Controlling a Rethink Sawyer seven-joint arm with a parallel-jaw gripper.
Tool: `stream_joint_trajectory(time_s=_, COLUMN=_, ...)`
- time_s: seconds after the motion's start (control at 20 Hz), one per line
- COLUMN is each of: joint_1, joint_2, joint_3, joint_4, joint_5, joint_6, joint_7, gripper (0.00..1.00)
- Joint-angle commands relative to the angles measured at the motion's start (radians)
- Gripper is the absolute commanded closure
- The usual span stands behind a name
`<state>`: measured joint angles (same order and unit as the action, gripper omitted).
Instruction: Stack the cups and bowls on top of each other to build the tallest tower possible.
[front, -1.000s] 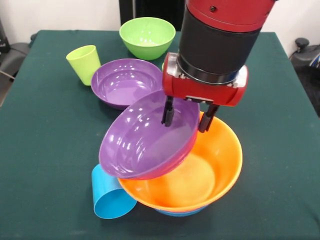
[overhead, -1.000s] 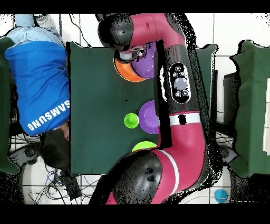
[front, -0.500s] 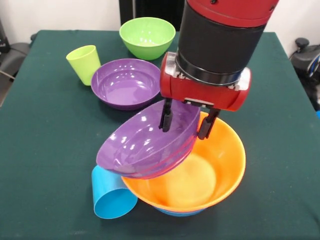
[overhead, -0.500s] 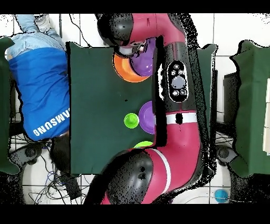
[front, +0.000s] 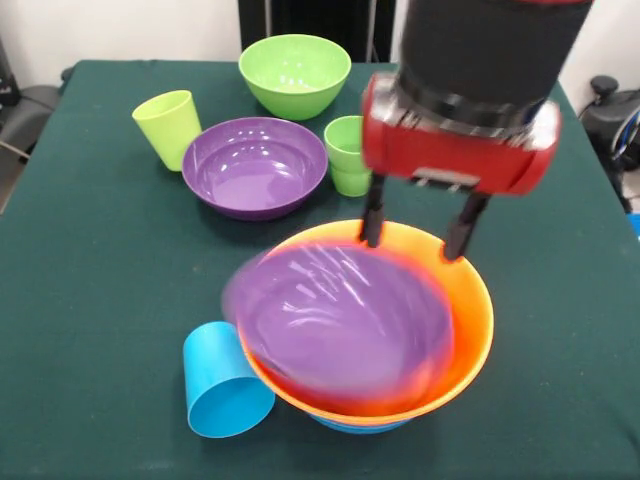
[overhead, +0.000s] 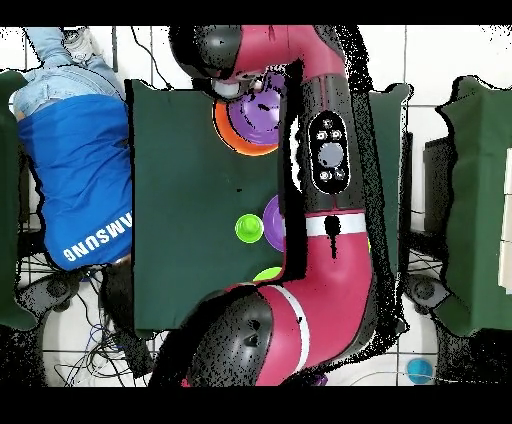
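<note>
From the front, the red and black gripper (front: 417, 231) hangs over the far rim of the big glossy orange plastic bowl (front: 468, 300), its two dark fingers (front: 372, 213) spread wide and clasping nothing. Below them the wide shallow purple plastic bowl (front: 340, 325) lies blurred inside the orange one, seemingly dropping or rocking, and whether it has seated level I cannot tell. A sliver of blue plastic bowl (front: 345, 426) shows beneath the orange bowl, so the tower stands near the front of the dark green worktop (front: 90, 310). A sky blue plastic cup (front: 222, 382) lies on its side against the stack's base. Further back stand a second purple bowl (front: 254, 165), a ridged green cup (front: 347, 154), a yellow-green cup (front: 168, 127) and a green bowl (front: 295, 72). The risk is that the purple bowl settles askew or rides up one wall, leaving a tilted seat for later pieces; the fallen cup could also roll if the stack is nudged. From overhead, the arm (overhead: 325, 180) covers part of the worktop; the purple bowl sits within the orange rim at the far end, and a person in a blue shirt (overhead: 80, 160) leans close beside the worktop, where a swinging arm could reach
</note>
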<state>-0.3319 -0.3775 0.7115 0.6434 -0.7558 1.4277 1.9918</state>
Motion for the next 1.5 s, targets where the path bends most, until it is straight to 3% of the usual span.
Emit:
stream_joint_trajectory(time_s=0.05, joint_1=0.045, joint_2=-0.162, joint_3=-0.023, joint_4=0.067, joint_5=0.198, joint_6=0.141, joint_7=0.307, gripper=0.00)
stream_joint_trajectory(time_s=0.45, joint_1=0.050, joint_2=-0.186, joint_3=-0.021, joint_4=-0.023, joint_5=0.348, joint_6=0.255, joint_7=0.228, gripper=0.00)
stream_joint_trajectory(time_s=0.65, joint_1=0.056, joint_2=-0.161, joint_3=-0.034, joint_4=-0.091, joint_5=0.342, joint_6=0.311, joint_7=0.196, gripper=0.00)
stream_joint_trajectory(time_s=0.85, joint_1=0.046, joint_2=-0.138, joint_3=-0.043, joint_4=-0.107, joint_5=0.323, joint_6=0.303, joint_7=0.118, gripper=0.00)
stream_joint_trajectory(time_s=1.15, joint_1=0.007, joint_2=-0.104, joint_3=-0.113, joint_4=0.017, joint_5=0.341, joint_6=0.176, joint_7=0.164, gripper=0.00)
stream_joint_trajectory(time_s=1.3, joint_1=-0.008, joint_2=-0.086, joint_3=-0.144, joint_4=0.058, joint_5=0.352, joint_6=0.161, joint_7=0.210, gripper=0.00)
stream_joint_trajectory(time_s=1.5, joint_1=-0.031, joint_2=-0.076, joint_3=-0.175, joint_4=0.129, joint_5=0.348, joint_6=0.081, joint_7=0.153, gripper=0.00)
